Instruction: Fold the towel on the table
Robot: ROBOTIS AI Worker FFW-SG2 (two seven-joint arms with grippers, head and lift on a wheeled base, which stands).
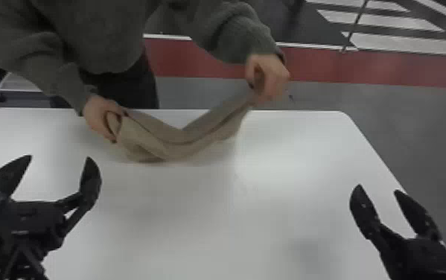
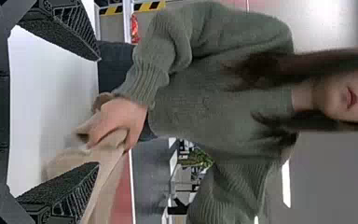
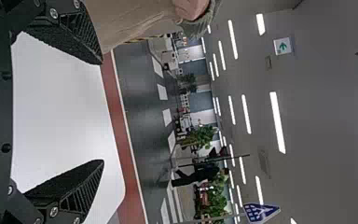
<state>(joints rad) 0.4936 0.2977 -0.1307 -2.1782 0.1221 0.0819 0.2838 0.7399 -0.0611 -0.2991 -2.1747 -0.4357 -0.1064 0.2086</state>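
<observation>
I judge that none of my folding is done: the towel [image 1: 181, 146] hangs loosely bunched between a person's one hand [image 1: 100, 116] and other hand [image 1: 271, 77], over the table's [image 1: 203, 223] far side, its sag perhaps touching the top. My left gripper [image 1: 60, 157] and right gripper [image 1: 378, 188] stand wide apart-fingered, empty. Spreading and every fold remain.

White table [image 1: 233, 223], grey floor [image 1: 437, 149], red band [image 1: 344, 67], white floor stripes [image 1: 411, 43], leafy plants [image 3: 203, 136], lit ceiling strips [image 3: 277, 123]
</observation>
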